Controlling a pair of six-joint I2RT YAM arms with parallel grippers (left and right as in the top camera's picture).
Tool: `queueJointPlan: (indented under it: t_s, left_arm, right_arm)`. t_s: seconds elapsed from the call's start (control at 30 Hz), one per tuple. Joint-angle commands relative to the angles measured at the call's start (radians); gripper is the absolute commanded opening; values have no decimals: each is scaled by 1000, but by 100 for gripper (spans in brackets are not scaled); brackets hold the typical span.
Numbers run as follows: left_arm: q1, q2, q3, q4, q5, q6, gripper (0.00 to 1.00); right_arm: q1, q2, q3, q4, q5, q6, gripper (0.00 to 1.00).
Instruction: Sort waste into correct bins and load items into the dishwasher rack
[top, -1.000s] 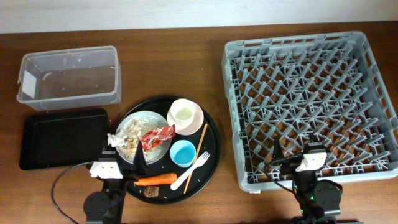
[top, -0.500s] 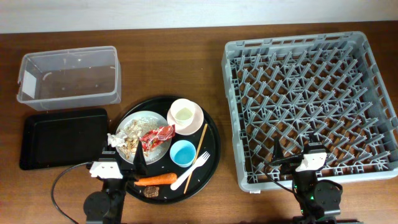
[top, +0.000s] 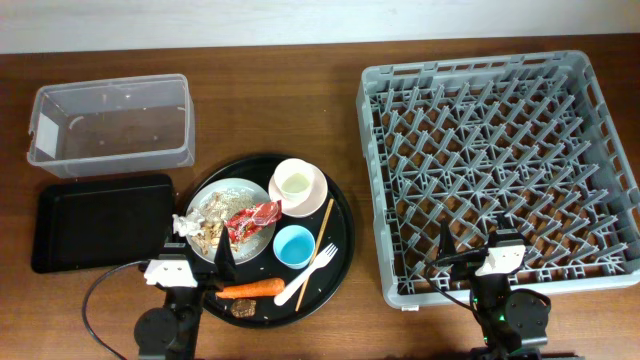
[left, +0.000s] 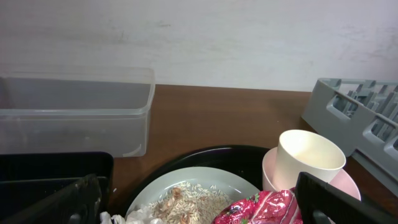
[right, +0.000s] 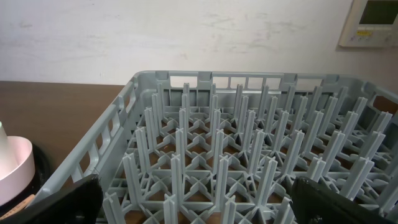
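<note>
Tools, both wide and empty: left tool at near rim of round black tray, white plate and red wrapper just ahead; right tool at near wall of grey rack.

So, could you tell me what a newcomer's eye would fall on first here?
The large square grey plastic crate fills the table's right side. Left of it, a large round black tray holds a red shiny snack wrapper on a white round plate and an orange carrot at its near edge.
</note>
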Motion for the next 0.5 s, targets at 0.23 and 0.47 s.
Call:
queueJointPlan:
  t_s: [0.23,0.47]
  left_arm:
    - [5,-6,-4,-4,7,19,99]
    - [5,-6,-4,-5,-11,19,99]
  right_arm:
    - [-5,-8,-5,-5,9,-3,99]
    - [-5,-8,-5,-5,8,-3,99]
